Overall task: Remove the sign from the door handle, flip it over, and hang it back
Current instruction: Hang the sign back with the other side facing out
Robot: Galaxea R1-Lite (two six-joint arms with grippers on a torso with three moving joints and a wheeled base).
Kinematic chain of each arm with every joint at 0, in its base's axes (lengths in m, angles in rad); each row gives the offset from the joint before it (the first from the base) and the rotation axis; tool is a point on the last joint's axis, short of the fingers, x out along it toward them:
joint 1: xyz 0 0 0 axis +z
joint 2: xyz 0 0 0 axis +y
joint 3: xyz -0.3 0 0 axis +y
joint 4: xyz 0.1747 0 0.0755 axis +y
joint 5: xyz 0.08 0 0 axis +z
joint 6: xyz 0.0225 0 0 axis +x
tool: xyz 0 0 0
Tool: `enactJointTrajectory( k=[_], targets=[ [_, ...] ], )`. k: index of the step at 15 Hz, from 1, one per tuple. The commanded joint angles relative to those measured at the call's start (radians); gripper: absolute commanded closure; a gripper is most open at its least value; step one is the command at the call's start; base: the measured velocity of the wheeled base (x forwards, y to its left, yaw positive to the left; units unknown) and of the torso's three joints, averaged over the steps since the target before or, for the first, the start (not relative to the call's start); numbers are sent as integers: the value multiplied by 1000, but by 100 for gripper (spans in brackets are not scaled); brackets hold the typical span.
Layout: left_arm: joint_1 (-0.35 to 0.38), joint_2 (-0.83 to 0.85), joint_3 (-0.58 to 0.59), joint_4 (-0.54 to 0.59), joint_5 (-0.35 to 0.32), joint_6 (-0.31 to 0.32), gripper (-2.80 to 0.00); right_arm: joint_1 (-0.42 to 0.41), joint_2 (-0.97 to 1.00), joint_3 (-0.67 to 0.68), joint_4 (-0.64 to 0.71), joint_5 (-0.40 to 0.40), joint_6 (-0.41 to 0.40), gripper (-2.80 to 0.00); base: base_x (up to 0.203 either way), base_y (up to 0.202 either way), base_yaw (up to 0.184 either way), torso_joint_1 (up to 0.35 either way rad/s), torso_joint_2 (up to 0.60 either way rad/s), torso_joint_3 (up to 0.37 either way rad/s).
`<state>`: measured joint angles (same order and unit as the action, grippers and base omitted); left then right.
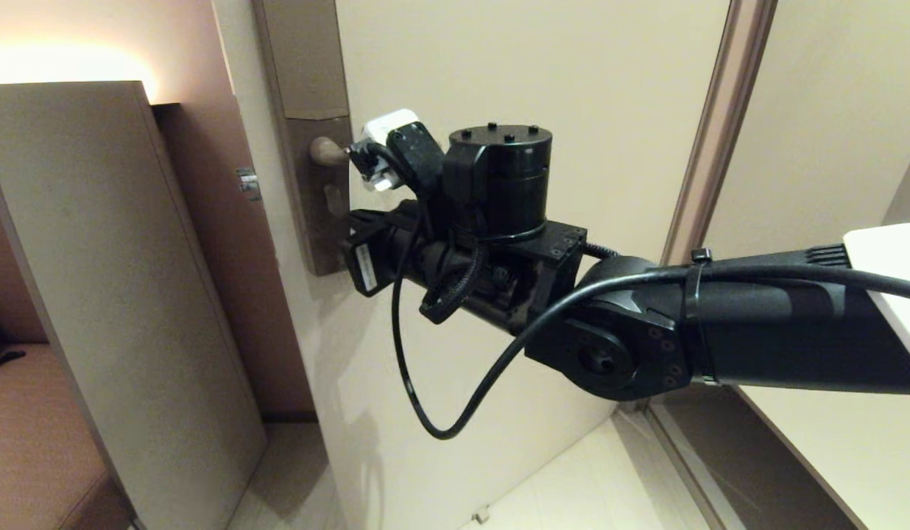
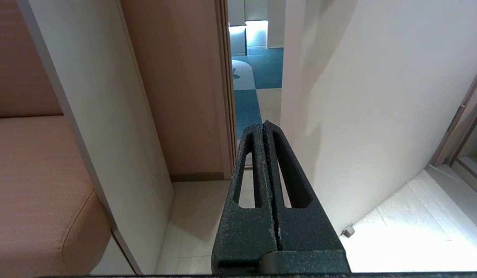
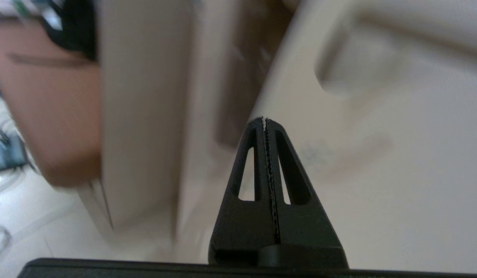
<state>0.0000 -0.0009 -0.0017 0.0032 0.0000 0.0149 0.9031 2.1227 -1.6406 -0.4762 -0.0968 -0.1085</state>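
I have the right gripper (image 3: 266, 120) pressed fully closed, holding nothing, raised in front of the cream door (image 1: 514, 66). In the head view the right arm (image 1: 720, 324) reaches in from the right and its wrist block covers most of the door handle (image 1: 327, 151); only the handle's rounded stub shows, just beyond the wrist, on the brownish lock plate (image 1: 311, 199). I cannot make out the sign from any of the 3 views. Past the gripper tip the door face is flat and bare; to one side stands a tall beige panel (image 1: 94, 258) with a narrow floor strip between. The left gripper (image 2: 264, 125) is closed and empty too, pointing toward the gap at the door's edge, where blue carpet (image 2: 261, 69) shows. Pale flooring (image 2: 412, 216) lies below.
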Motion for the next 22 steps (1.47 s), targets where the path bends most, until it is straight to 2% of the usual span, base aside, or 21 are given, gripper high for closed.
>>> enactJointTrajectory(
  k=[1,6,11,13,17,20,22],
  targets=[
    [0,1,0,0,0,0,0,42,61,-41,-47,-30,-2,0,0,0,0,0,0,0],
    [0,1,0,0,0,0,0,91,161,-99,-154,-172,-2,0,0,0,0,0,0,0],
    [0,1,0,0,0,0,0,89,117,-76,-128,-172,-1,0,0,0,0,0,0,0],
    [0,1,0,0,0,0,0,87,88,-56,-94,-172,-2,0,0,0,0,0,0,0],
    [0,1,0,0,0,0,0,66,-6,8,59,-171,-9,0,0,0,0,0,0,0],
    [0,1,0,0,0,0,0,20,-68,71,168,-173,-10,0,0,0,0,0,0,0],
    [0,1,0,0,0,0,0,-32,-95,116,186,-173,-10,0,0,0,0,0,0,0]
  ],
)
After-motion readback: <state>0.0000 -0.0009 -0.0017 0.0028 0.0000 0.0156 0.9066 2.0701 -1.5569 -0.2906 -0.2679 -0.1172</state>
